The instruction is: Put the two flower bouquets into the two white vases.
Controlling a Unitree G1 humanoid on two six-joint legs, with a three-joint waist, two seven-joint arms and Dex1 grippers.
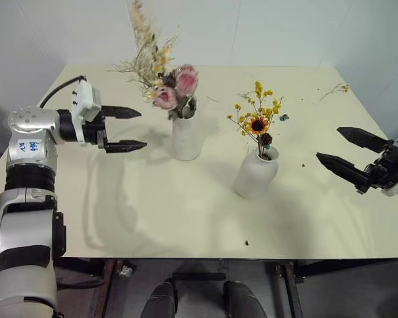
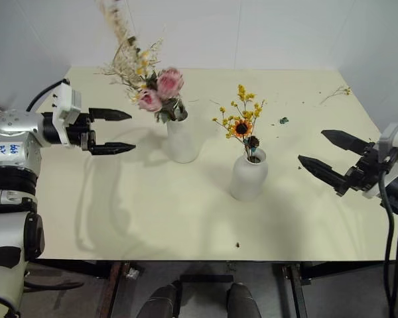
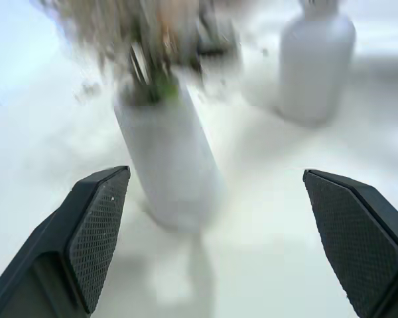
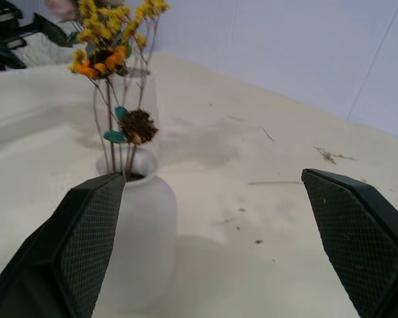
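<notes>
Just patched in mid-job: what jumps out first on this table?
The pink bouquet stands in the cylinder vase near the table's middle, and the yellow bouquet stands in the rounded vase to its right. The left gripper and right gripper hover on either side, jaws open and empty.

Your left gripper (image 1: 125, 129) and right gripper (image 1: 350, 152) both hang spread wide, empty, pointing inward toward each other.
</notes>
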